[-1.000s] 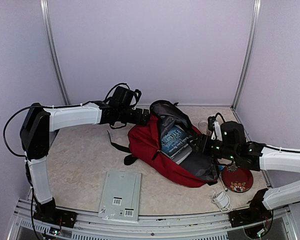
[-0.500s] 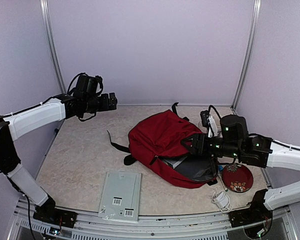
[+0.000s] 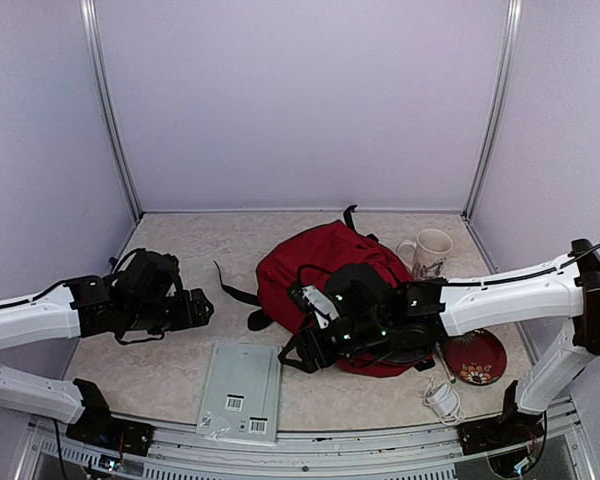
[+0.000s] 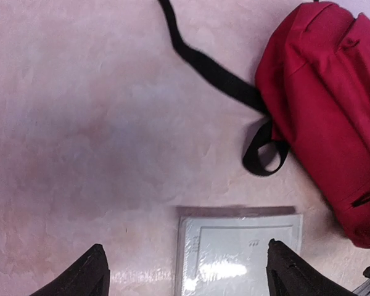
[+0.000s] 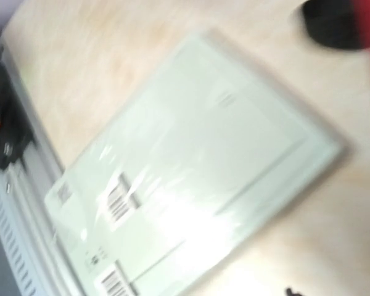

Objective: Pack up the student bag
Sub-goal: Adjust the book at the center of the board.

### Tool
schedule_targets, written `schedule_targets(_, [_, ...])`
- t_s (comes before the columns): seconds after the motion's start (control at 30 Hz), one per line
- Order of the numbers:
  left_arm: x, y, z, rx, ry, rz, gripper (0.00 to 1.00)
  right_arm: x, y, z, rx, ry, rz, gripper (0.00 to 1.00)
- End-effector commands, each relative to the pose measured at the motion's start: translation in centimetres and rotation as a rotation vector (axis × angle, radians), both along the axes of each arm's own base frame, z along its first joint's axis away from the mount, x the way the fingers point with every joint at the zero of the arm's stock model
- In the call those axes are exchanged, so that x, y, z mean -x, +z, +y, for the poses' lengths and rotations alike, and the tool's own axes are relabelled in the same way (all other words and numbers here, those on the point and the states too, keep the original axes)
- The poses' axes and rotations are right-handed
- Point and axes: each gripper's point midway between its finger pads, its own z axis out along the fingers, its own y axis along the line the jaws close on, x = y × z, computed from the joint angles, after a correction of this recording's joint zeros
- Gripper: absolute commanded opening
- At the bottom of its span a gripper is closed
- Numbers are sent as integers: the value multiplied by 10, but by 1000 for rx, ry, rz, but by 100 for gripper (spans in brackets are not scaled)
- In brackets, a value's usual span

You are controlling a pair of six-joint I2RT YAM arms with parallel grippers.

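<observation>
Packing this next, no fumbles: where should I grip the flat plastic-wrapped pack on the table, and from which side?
Likely the left long edge of the plastic-wrapped pack, coming in low from the left. It lies flat on the table, so there's no face to pinch from above. That edge is free, while the student bag and right gripper crowd its right side.

back wall [image 3: 300, 100]: plain pale lilac panel, matte
left wall [image 3: 30, 120]: same lilac
right wall [image 3: 570, 120]: same lilac
corner posts: 2 silver metal strips, left post [image 3: 110, 110], right post [image 3: 492, 110], reaching down to the table
table top [image 3: 180, 250]: beige marbled, pinkish mottling
front rail [image 3: 330, 447]: silver metal along near edge
light: soft, even, faint shadows
</observation>
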Motion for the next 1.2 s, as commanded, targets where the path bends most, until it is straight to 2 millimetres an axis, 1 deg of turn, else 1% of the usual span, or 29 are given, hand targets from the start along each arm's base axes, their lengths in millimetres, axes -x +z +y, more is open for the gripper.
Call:
schedule_targets(0.0, [39,-38,4,45,65,149,82,19,-43,9,106,63,111,68])
schedule_targets(0.07, [51,-47,0,19,50,171,80,21,-60,15,132,59,151,69])
schedule_targets(0.13, [62,-59,-6,5,23,207,79,22,-73,22,150,56,181,69])
schedule_targets(0.27, [81,-86,-15,9,-45,287,78,20,-94,34,192,66,216,70])
schedule_targets(0.37, [89,-96,-21,52,-92,300,79,16,-100,45,180,64,219,71])
schedule_targets(0.5, [97,-107,-28,107,-122,327,80,13,-98,71,118,127,241,71])
schedule_targets(0.53, [97,-108,-30,119,-131,326,81,9,-96,78,94,137,246,71])
schedule_targets(0.6, [95,-107,-35,134,-147,311,82,-7,-84,91,26,134,244,70])
schedule_targets(0.63, [93,-106,-38,143,-153,302,82,-23,-76,97,-13,116,233,69])
schedule_targets(0.67, [92,-103,-42,161,-163,292,81,-37,-66,102,-45,101,213,68])
schedule_targets(0.7, [92,-102,-44,176,-170,290,80,-53,-50,111,-80,89,170,68])
schedule_targets(0.77, [94,-100,-48,213,-176,296,77,-79,-25,126,-127,78,87,66])
schedule_targets(0.83, [98,-100,-50,241,-175,310,76,-96,-7,141,-158,102,48,66])
schedule_targets(0.9, [101,-97,-51,255,-178,308,77,-106,3,148,-171,124,43,66])
schedule_targets(0.97, [103,-94,-48,249,-163,294,79,-116,16,144,-178,100,4,66])
schedule_targets(1.07, [105,-86,-45,244,-148,264,80,-128,32,126,-135,40,-80,67])
schedule_targets(1.13, [100,-77,-44,225,-145,232,82,-132,36,111,-74,2,-116,68])
schedule_targets(1.17, [93,-67,-45,212,-137,200,83,-134,33,101,-35,-28,-125,68])
